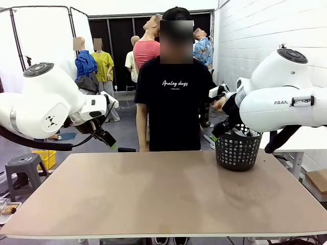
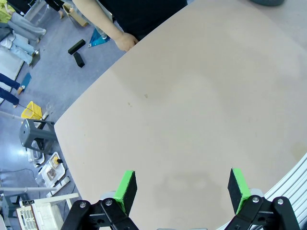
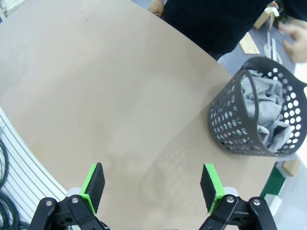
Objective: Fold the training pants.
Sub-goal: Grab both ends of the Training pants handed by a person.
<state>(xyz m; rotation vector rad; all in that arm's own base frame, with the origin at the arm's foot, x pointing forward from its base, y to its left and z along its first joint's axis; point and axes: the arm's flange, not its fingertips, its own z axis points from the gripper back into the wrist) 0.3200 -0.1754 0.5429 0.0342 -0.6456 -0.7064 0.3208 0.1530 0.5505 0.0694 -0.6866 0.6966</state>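
Your pants (image 3: 268, 103) lie bunched in the basket (image 3: 230, 127) at the far right of the bench (image 1: 153, 194), too crumpled to show a long axis. The right hand (image 3: 152, 175) is the nearer one, close beside the basket, jaws wide and empty. The left hand (image 2: 182, 184), equally wide, hovers well apart over bare bench.

Bright even light; soft shadows; wrist views warped at edges.

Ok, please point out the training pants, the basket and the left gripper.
training pants (image 3: 267, 103), right wrist view, crumpled grey cloth.
basket (image 3: 228, 127), right wrist view, perforated outer wall.
left gripper (image 2: 181, 176), left wrist view, midway between fingertips.
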